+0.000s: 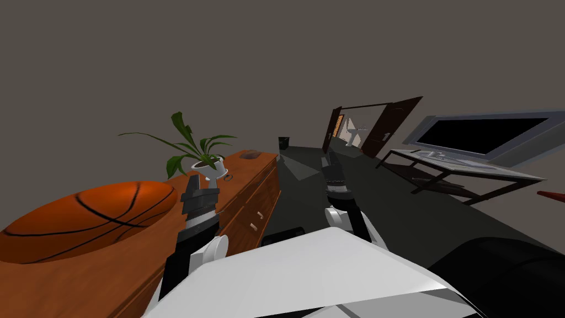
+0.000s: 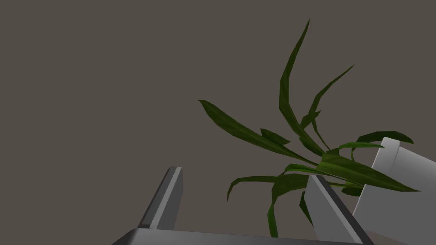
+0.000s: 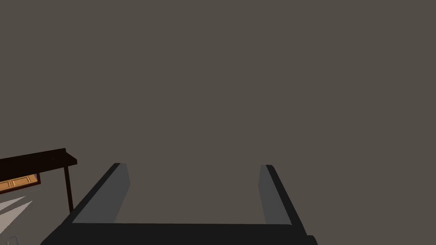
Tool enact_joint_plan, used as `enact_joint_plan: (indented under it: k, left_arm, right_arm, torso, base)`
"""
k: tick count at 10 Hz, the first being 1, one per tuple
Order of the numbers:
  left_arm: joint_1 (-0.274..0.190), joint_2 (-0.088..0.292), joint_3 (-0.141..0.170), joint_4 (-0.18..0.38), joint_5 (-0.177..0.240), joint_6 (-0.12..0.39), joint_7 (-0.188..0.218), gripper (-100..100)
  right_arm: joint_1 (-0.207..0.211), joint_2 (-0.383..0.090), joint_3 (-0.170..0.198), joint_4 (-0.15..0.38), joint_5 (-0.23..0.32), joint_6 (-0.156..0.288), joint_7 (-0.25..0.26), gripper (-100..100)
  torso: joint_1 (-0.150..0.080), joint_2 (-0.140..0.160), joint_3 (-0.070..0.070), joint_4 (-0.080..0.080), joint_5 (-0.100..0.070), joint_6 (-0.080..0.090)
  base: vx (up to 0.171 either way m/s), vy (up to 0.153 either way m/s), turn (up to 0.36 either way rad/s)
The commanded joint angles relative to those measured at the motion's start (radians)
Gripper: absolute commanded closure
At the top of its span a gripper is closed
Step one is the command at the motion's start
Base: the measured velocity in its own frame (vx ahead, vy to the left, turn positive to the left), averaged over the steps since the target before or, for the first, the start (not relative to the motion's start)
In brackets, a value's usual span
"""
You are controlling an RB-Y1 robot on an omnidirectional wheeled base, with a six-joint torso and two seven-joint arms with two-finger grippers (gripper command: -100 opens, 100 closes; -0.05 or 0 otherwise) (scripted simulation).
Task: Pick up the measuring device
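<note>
Item one, containers: a white pot (image 1: 212,167) stands on the wooden dresser (image 1: 110,270) and holds a green long-leaved plant (image 1: 190,142). The dresser's drawers (image 1: 251,218) are shut. A small dark bin (image 1: 283,142) stands on the floor (image 1: 309,190) past the dresser's far end (its contents are too small to tell). Also on the dresser top: a basketball (image 1: 88,218) at the near end, a thin ring-shaped thing (image 1: 229,178) just beside the pot, and a small brown oval thing (image 1: 251,155) at the far end. I cannot tell which of these two is the measuring device. Item two, arms: my left pincer (image 1: 193,183) hangs over the dresser on the near side of the pot, pointing upward. Its fingers (image 2: 170,195) are spread wide, gripping nothing, with the plant's leaves showing beyond them and one finger just beside the pot wall. My right pincer (image 1: 332,164) points forward over the dark floor, well apart from the dresser, likewise wide open and empty.
</note>
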Motion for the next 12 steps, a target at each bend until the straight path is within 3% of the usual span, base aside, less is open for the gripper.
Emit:
enact_joint_plan:
  k: [1, 5, 6, 8, 9, 11, 12]
  left_arm:
    - [0.002, 0.045, 0.012, -0.002, 0.013, 0.017, 0.004, -100]
    - [0.018, 0.167, 0.083, -0.019, 0.089, 0.114, 0.027, -100]
    - [0.018, 0.177, 0.083, -0.019, 0.089, 0.114, 0.027, -100]
    - [0.030, 0.240, 0.138, -0.033, 0.149, 0.183, 0.046, -100]
    - [0.030, 0.241, 0.138, -0.033, 0.149, 0.188, 0.046, -100]
    - [0.045, 0.303, 0.200, -0.049, 0.213, 0.253, 0.069, -100]
    - [0.045, 0.305, 0.204, -0.049, 0.219, 0.275, 0.069, -100]
  right_arm:
    - [0.000, 0.000, 0.000, 0.000, 0.000, 0.000, 0.000, 0]
    - [0.000, 0.000, 0.000, 0.000, 0.000, 0.000, 0.000, 0]
    - [0.000, 0.000, 0.000, 0.000, 0.000, 0.000, 0.000, 0]
    - [0.000, 0.000, 0.000, 0.000, 0.000, 0.000, 0.000, 0]
    - [0.000, 0.000, 0.000, 0.000, 0.000, 0.000, 0.000, 0]
    - [0.000, 0.000, 0.000, 0.000, 0.000, 0.000, 0.000, 0]
    - [0.000, 0.000, 0.000, 0.000, 0.000, 0.000, 0.000, 0]
  torso:
    - [0.000, 0.000, 0.000, 0.000, 0.000, 0.000]
    - [-0.002, 0.003, 0.002, 0.001, 0.000, 0.000]
    - [-0.001, 0.003, 0.002, 0.001, 0.000, 0.000]
    - [0.000, 0.002, 0.001, 0.000, 0.000, 0.000]
    - [0.001, 0.002, 0.001, 0.000, 0.000, 0.000]
    - [0.001, 0.002, 0.001, 0.000, 0.000, 0.000]
    - [0.001, 0.002, 0.001, 0.000, 0.000, 0.000]
  base:
    - [-0.027, -0.036, -0.027]
    - [-0.042, -0.039, -0.042]
    - [-0.030, -0.008, -0.014]
    - [-0.023, 0.004, -0.049]
    - [-0.022, 0.006, -0.029]
    - [-0.026, 0.003, -0.057]
    - [-0.024, 0.008, -0.023]
